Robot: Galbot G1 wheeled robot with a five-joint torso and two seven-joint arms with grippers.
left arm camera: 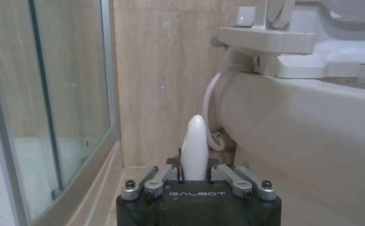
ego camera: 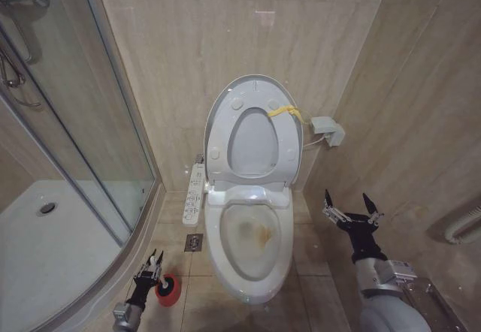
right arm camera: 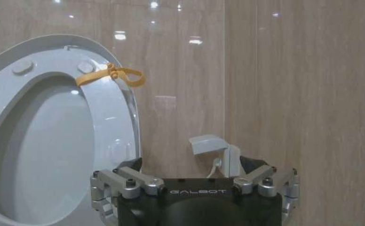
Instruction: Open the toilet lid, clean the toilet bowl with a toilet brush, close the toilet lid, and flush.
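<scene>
The left end effector [ego camera: 152, 260] sits low at the floor between the shower enclosure [ego camera: 113, 197] and the toilet bowl [ego camera: 252, 272], its fingers closing on the white handle of the toilet brush [left arm camera: 195, 146]. In the left wrist view the handle stands upright between the pads, with the glass door close on one side and the bowl's outer wall close on the other, a narrow lane of tile between them. The head view adds the red holder cup [ego camera: 167, 290] on the floor just beside that end effector; the brush head sits in the cup.

The right end effector [ego camera: 352, 210] hangs released, fingers spread wide, in the open gap between the bowl and the right-hand wall, touching nothing.

The toilet lid [ego camera: 254, 92] and the ring seat [ego camera: 252, 140] both stand raised against the back wall, a yellow tag [ego camera: 284, 111] at the rim. The right wrist view shows that tag [right arm camera: 111, 75] looped over the edge, and a small white wall fitting [right arm camera: 210, 146] just past the fingers. The bowl lies open, brownish-yellow stains on its inner surface.
</scene>
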